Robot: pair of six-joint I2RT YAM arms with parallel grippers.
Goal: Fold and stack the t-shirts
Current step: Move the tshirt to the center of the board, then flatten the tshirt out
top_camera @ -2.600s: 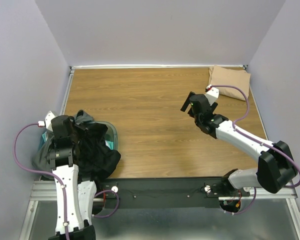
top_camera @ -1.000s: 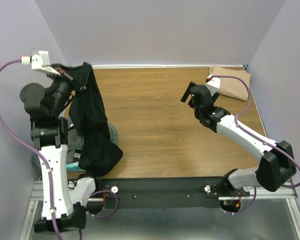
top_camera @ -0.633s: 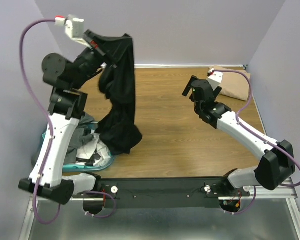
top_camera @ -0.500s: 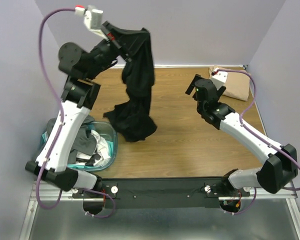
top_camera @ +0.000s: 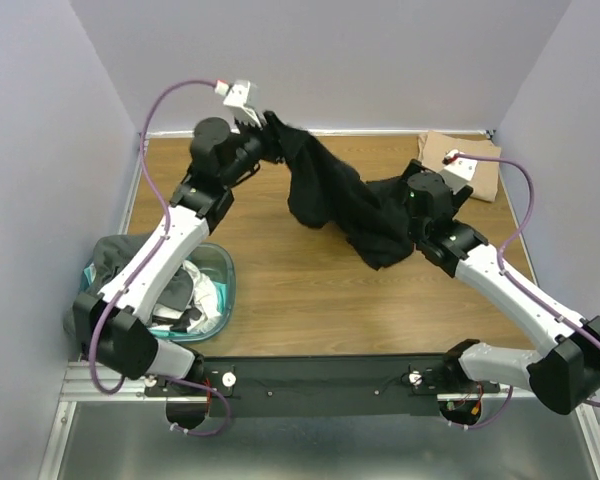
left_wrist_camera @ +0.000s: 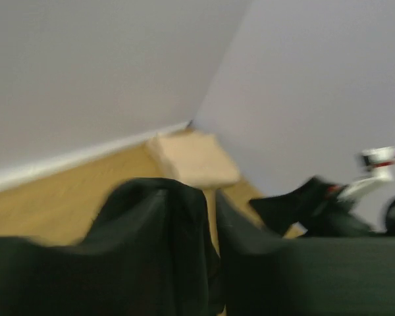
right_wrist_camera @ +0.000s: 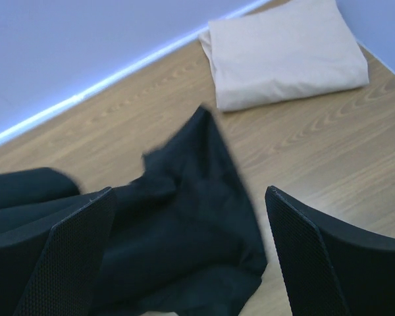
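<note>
Since half a second ago the left arm has swung down and toward the far middle of the tabletop (top_camera: 280, 290), carrying the black t-shirt (top_camera: 340, 195) away from the tub side. The right arm has come in close to the cloth's trailing end.

- Black t-shirt: strung out from the left tool (top_camera: 263, 122) toward the right arm, bunched and twisted, nowhere flat. Its low end is near the wood in front of the right tool (right_wrist_camera: 189, 191); contact with the wood cannot be told.
- Left tool: cloth seems to hang from it in the overhead view. The wrist view is blurred and full of black fabric, so whether the jaws grip or have let go cannot be told.
- Right tool: jaws wide apart, nothing between them, shirt just ahead.
- Tan t-shirt (top_camera: 440, 145): folded, lying in the far right corner, a short way from the black one's low end.
- Teal tub (top_camera: 220, 290): near left, with grey and white shirts inside.

Step in hand, as I judge it: moving the black shirt out to open tabletop for folding, with no fold begun. Next it needs laying down and spreading, probably with the right tool taking a hem or shoulder opposite the left. The twist risks a lumpy fold.
</note>
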